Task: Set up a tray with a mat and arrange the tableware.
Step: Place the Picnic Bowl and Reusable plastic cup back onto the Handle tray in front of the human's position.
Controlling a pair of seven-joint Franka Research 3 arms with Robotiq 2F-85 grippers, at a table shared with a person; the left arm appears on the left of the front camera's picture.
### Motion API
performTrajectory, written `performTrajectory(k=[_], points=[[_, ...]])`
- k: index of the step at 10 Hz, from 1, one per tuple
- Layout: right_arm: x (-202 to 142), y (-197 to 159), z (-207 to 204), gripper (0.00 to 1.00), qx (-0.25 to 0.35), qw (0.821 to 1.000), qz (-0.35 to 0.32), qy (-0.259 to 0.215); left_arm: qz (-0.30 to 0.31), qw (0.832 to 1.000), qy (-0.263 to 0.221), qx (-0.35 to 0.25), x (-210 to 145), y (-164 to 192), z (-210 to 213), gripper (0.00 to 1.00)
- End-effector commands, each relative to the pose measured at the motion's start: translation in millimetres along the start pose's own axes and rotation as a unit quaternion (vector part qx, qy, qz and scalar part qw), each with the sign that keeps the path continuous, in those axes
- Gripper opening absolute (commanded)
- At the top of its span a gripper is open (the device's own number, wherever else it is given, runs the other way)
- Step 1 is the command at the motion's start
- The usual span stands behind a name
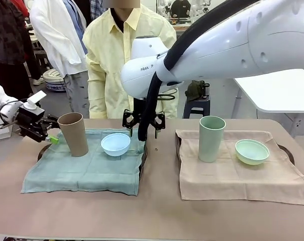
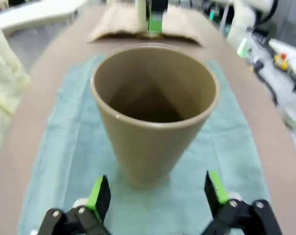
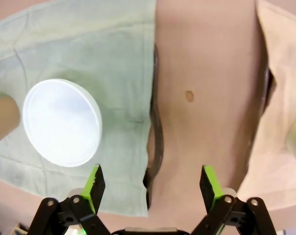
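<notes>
A tan-brown tumbler [image 1: 74,133] and a pale blue bowl [image 1: 115,144] stand on a teal mat [image 1: 86,173] over the left tray [image 1: 42,151]. A pale green tumbler [image 1: 211,138] and a pale green bowl [image 1: 251,151] stand on a beige mat [image 1: 232,178] over the right tray [image 1: 288,151]. My left gripper [image 1: 50,132] is open just left of the tan tumbler. In the left wrist view the tan tumbler [image 2: 155,110] stands right ahead of my left gripper [image 2: 157,193], untouched. My right gripper [image 1: 143,123] hangs open above the left mat's right edge. My right gripper [image 3: 151,186] holds nothing, with the blue bowl [image 3: 62,122] off to one side.
A person in a yellow shirt [image 1: 116,55] stands at the far side of the table. Bare tabletop [image 1: 162,170] runs between the two trays and along the front edge. A white table [image 1: 277,90] stands at the back right.
</notes>
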State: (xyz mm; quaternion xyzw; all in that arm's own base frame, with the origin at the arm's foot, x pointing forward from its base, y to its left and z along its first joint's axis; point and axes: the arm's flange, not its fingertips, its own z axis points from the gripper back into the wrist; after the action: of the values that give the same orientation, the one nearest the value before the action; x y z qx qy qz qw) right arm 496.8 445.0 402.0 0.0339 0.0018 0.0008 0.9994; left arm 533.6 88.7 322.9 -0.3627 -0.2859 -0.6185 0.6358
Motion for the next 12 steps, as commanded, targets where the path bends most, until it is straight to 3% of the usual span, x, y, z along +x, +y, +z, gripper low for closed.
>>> performTrajectory(k=[1, 4, 6, 9, 10, 12], points=[[-19.7, -17.1, 9.1, 1.00, -0.023, 0.999, -0.022, -0.016, 0.030, 0.996, 0.088, 0.018, 30.1, -20.4, 10.0, 1.00], [-38.2, -28.2, 36.8, 1.00, -0.032, 0.999, -0.012, -0.020, 0.105, 0.965, 0.233, 0.066, 78.2, -44.2, 22.2, 1.00], [-46.2, -38.6, 55.1, 1.00, -0.024, 0.999, -0.014, -0.026, 0.140, 0.938, 0.305, 0.085, 105.9, -56.8, 15.9, 1.00], [-57.4, -54.1, 79.1, 1.00, -0.028, 0.999, -0.042, -0.018, 0.205, 0.874, 0.408, 0.168, 154.8, -80.0, 5.8, 1.00], [-58.7, -58.3, 86.8, 1.00, -0.027, 0.998, -0.048, -0.017, 0.236, 0.858, 0.408, 0.202, 177.4, -83.9, 2.9, 1.00], [-62.0, -59.7, 102.6, 1.00, -0.030, 0.998, -0.059, -0.012, 0.264, 0.804, 0.445, 0.294, 226.0, -94.7, 4.0, 1.00]])
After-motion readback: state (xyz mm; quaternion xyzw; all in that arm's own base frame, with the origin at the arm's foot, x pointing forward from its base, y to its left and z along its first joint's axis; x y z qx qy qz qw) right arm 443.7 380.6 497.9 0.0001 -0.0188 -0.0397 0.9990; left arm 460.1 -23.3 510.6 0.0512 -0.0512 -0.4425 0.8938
